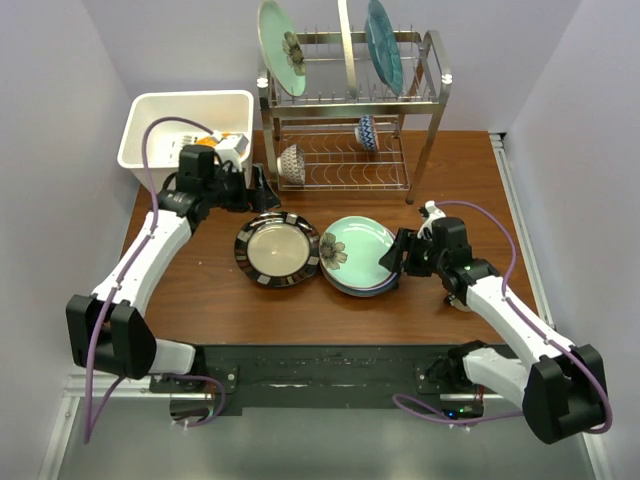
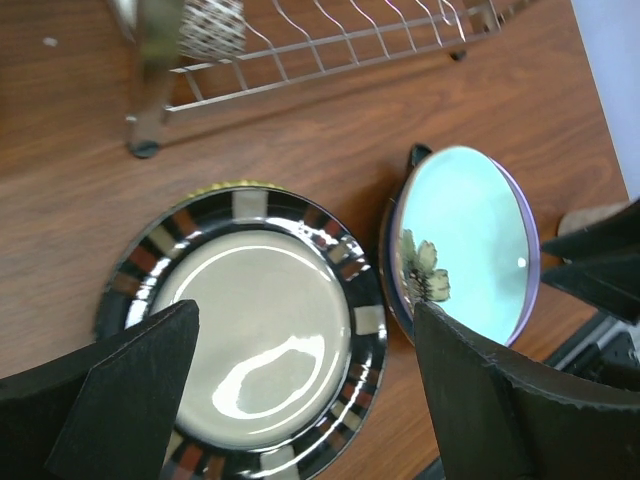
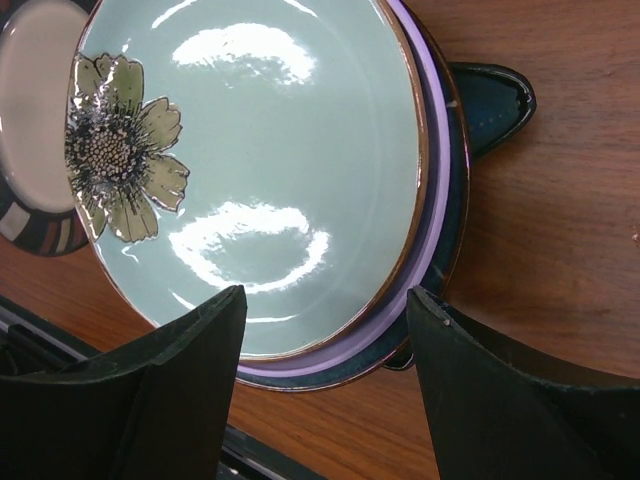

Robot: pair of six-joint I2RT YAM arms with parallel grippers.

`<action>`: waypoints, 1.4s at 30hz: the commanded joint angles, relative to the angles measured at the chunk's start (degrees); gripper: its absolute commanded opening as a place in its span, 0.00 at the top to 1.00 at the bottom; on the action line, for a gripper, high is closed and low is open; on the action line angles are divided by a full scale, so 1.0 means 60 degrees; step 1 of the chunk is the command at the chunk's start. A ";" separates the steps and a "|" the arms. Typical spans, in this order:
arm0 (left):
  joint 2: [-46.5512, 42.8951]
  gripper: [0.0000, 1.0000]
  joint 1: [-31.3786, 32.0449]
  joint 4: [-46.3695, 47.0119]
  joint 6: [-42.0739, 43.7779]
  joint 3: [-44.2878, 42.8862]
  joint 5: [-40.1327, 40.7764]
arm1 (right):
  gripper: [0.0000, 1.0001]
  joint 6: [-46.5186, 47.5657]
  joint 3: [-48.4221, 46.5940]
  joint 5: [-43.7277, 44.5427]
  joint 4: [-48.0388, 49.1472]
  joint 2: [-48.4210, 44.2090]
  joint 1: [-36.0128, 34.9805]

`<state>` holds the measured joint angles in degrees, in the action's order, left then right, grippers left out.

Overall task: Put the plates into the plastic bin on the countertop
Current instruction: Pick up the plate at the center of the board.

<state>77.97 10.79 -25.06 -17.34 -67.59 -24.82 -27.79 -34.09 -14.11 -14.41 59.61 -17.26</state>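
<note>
Currently left gripper (image 1: 258, 188) wide open, empty, by far-left edge of black-striped plate (image 1: 277, 249) at desk (image 1: 200, 290) centre, right gripper (image 1: 393, 256) part open, empty, at right edge of plate stack (image 1: 362, 248), plastic bin (image 1: 138, 112) far left

Left arm (image 1: 160, 245), right arm (image 1: 505, 310): white shells, black joints noted; purple cables (image 1: 147, 165) routed along both. Black wedge fingers (image 2: 120, 400) fitted to left end effector (image 2: 310, 400) and right end effector (image 3: 325, 390).
</note>
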 commanded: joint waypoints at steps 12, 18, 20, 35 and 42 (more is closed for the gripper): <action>0.1007 0.10 0.1541 0.0192 -0.0024 -0.0190 -0.0097 | 0.32 -0.0246 -0.0076 -0.0021 0.1273 -0.0005 -0.0024; 0.1213 0.11 0.1732 0.0133 -0.0010 -0.0160 0.0006 | 0.32 -0.0246 -0.0003 0.0169 0.1567 0.0289 -0.0039; 0.1257 0.11 0.1791 0.0134 -0.0010 -0.0146 0.0035 | 0.32 -0.0334 -0.0003 0.0140 0.1684 0.0405 -0.0054; 0.1403 0.11 0.1996 0.0353 -0.0054 0.0074 -0.0009 | 0.34 -0.0056 -0.0457 0.2189 0.1187 0.1065 -0.1049; 0.1491 0.11 0.2201 0.0339 -0.0039 0.0074 -0.0038 | 0.34 0.0032 -0.0603 0.2600 0.0836 0.0904 -0.1138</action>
<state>86.39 23.00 -24.84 -17.39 -67.59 -24.67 -28.84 -35.09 -2.85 -6.98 65.71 -23.75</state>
